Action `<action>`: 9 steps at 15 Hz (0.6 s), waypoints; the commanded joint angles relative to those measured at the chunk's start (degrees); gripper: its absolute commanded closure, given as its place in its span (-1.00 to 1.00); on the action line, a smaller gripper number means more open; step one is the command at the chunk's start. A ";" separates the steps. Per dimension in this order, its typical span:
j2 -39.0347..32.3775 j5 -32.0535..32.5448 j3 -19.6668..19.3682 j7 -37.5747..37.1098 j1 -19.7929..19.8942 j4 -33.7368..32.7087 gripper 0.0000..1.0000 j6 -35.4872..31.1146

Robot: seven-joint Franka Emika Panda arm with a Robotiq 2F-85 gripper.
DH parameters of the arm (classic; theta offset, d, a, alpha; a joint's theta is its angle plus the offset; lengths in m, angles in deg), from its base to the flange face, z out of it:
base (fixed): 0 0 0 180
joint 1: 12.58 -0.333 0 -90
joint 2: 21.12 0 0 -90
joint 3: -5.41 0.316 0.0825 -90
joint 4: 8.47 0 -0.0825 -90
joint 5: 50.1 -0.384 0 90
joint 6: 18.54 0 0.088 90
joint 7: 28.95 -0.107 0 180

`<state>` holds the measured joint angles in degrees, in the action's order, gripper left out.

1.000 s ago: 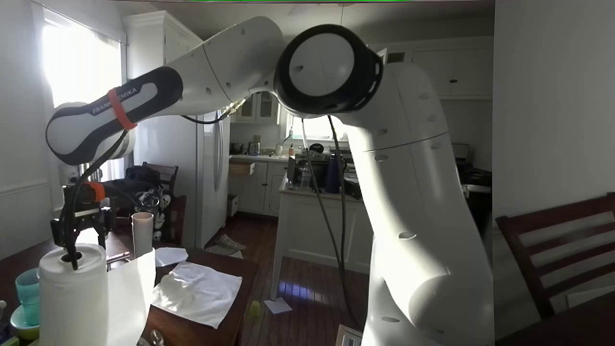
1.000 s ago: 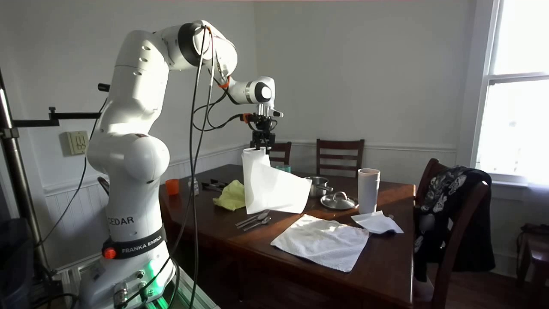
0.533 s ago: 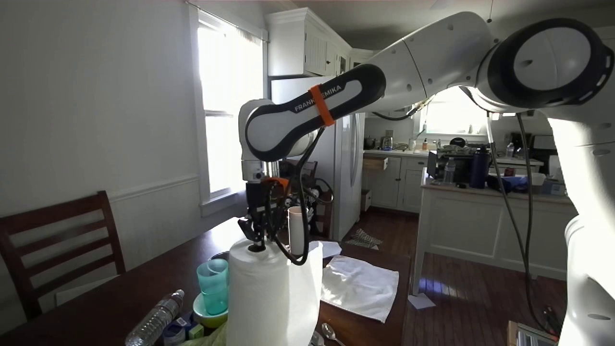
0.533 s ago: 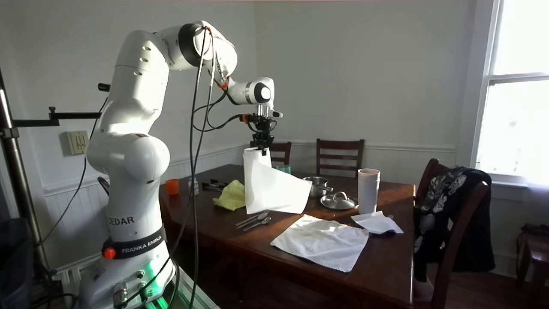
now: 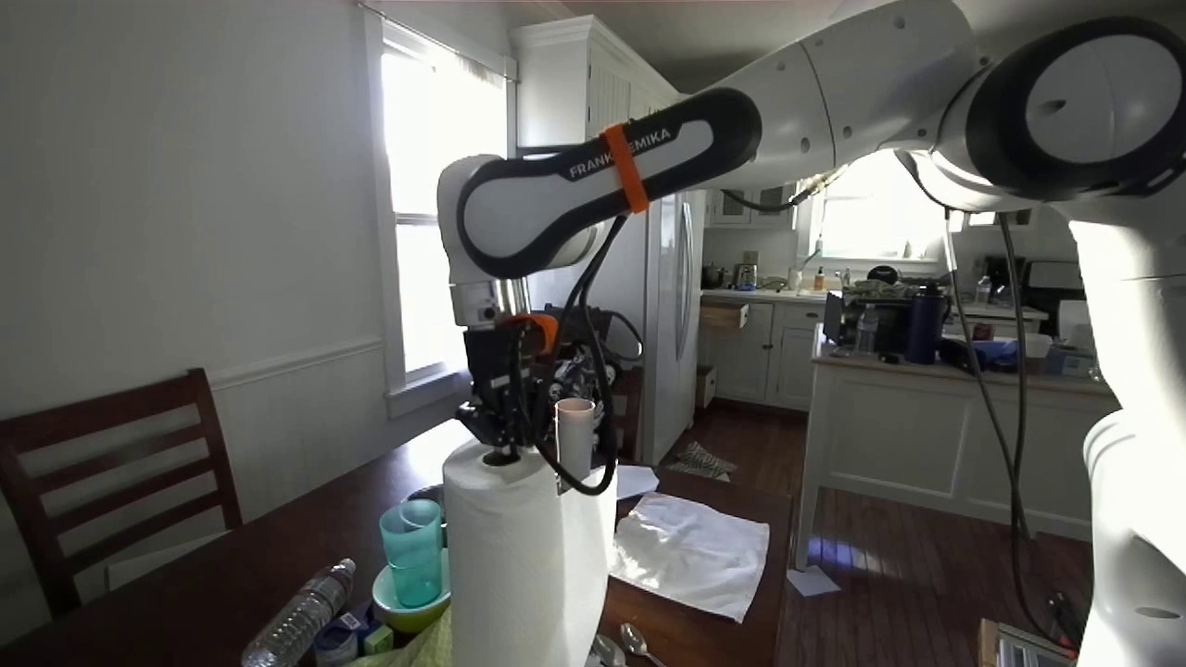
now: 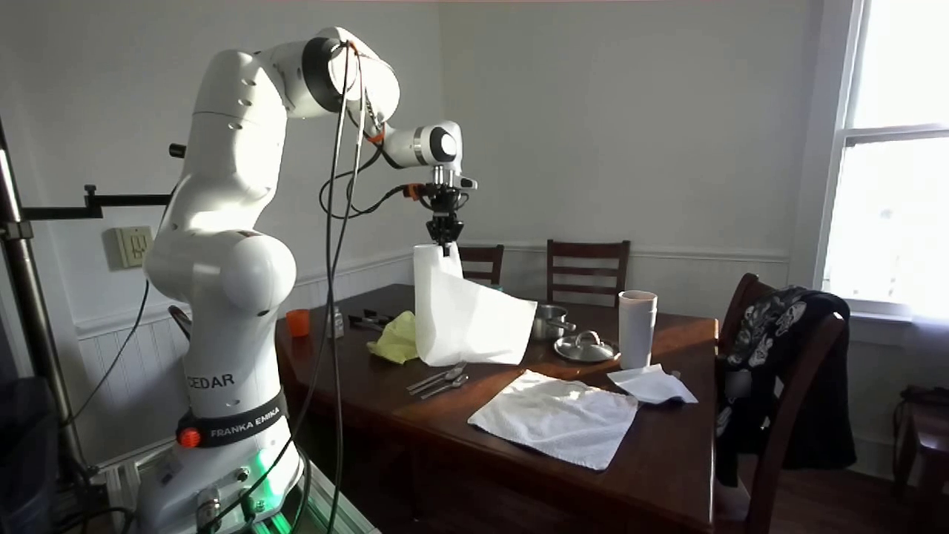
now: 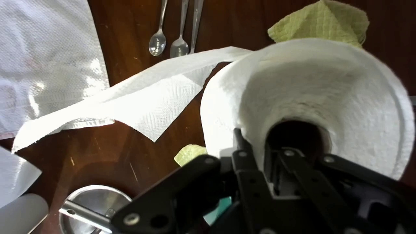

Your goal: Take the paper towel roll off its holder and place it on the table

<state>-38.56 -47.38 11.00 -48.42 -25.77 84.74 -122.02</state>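
The white paper towel roll (image 5: 505,565) stands upright, with a loose sheet (image 6: 493,322) hanging from its side. My gripper (image 7: 256,143) points down at the roll's top rim and is shut on its wall. One finger reaches into the dark core hole while the opposite one lies on the outer paper. In both exterior views the fingertips meet the top of the roll. The roll appears slightly raised above the brown wooden table (image 6: 667,445). Its holder does not show; it is hidden or out of view.
Around the roll lie spoons (image 6: 437,382), a yellow-green cloth (image 6: 398,337), a white cloth (image 6: 556,419), a pot (image 6: 550,322), a pot lid (image 6: 584,347) and a tall pale cylinder (image 6: 637,330). Teal cups (image 5: 410,556) and a plastic bottle (image 5: 301,616) stand or lie close by.
The jaws have closed on the roll's wall. Since then arm and roll have risen a little together, and the hanging sheet has shifted with them.
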 commanded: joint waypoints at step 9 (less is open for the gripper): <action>-6.24 5.60 1.76 0.24 -3.84 -31.87 0.93 17.88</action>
<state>-38.60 -43.16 12.71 -48.65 -29.04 63.97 -106.44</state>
